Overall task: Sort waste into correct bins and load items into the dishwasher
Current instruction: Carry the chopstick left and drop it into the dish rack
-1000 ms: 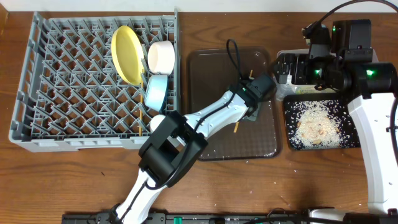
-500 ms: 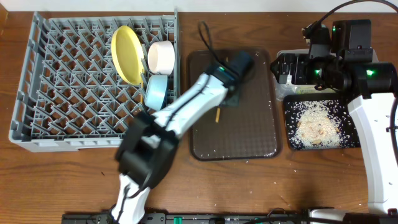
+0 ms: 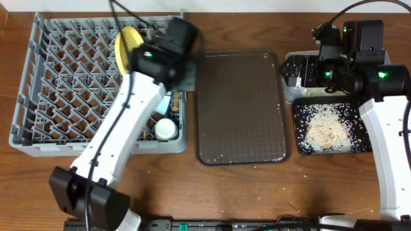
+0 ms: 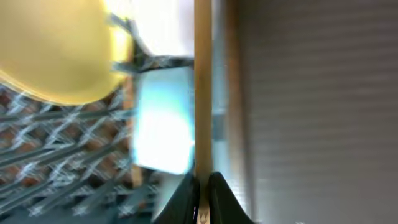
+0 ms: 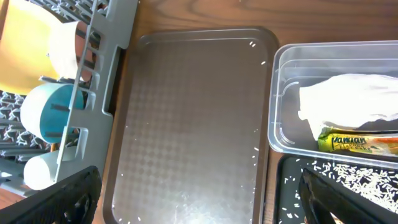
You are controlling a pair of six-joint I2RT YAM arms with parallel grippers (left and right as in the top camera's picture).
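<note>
1. Left jaws (image 4: 201, 182) are clamped on a chopstick (image 4: 203, 87). The view is blurred, so I cannot tell whether a second stick is in the grip. The stick points out ahead of the jaws, above the right edge of the rack (image 3: 64, 90).
2. Rack contents all sit along its right side.
   - The plate (image 4: 59, 50) stands on edge.
   - The white bowl (image 5: 65, 53) is beside the plate.
   - The blue bowl (image 5: 50, 112) is in front of the white bowl.
   - The cup (image 3: 166, 129) is at the rack's front right corner.
3. Right jaws (image 5: 199, 186) are spread wide and empty. They hang well right of the rack, above the tub.
4. The brown tray lies just right of the rack. It holds no dishes, only a few stray grains (image 5: 253, 43).
5. The tub (image 5: 283, 93), beyond the brown tray from the rack, holds the wrapper (image 5: 348, 102) and a green-orange packet (image 5: 357, 143). The black tray (image 3: 363, 146), equally far from the rack, holds the rice (image 3: 324, 128).
6. Status (judgement): waste sorting looks done and the dishes are loaded. The chopstick is the last item and is not yet set down.
7. Left over: loose grains on the surface (image 3: 321, 192) around the trays.
8. Risk (judgement): the thin stick could slip through the rack's lattice or come to rest across the pegs.
</note>
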